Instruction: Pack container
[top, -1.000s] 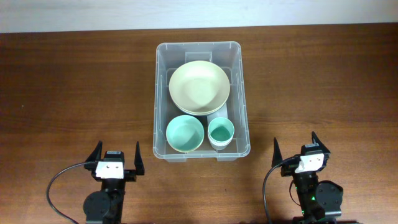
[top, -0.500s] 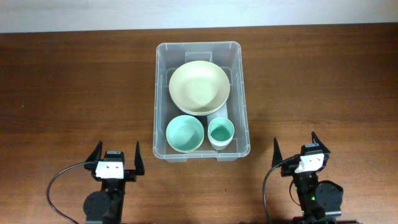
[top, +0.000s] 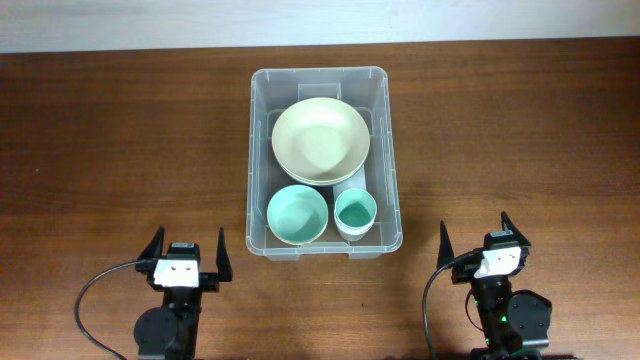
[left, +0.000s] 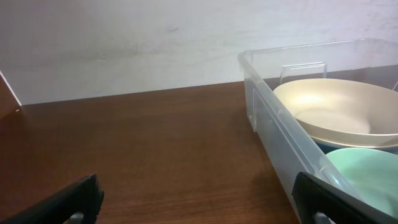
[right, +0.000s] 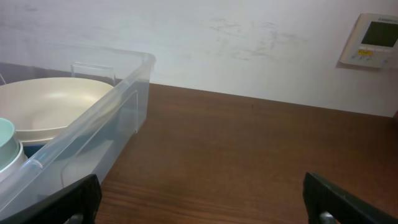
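The container (top: 258, 150) is a large clear plastic rectangular bin with a rounded rim. It stands upright and lidless at the middle of the desk (top: 120, 130), long sides running near to far. Inside, a cream bowl (top: 320, 140) lies at the far end, a mint bowl (top: 298, 215) near-left and a mint cup (top: 355, 212) near-right.

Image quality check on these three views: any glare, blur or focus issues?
Overhead: sharp, evenly lit, no strong glare on the container or the table. Left wrist: soft; the near container wall and the left tool are blurred. Right wrist: likewise soft up close, the right tool dark at the bottom corners; wall panel fairly clear.
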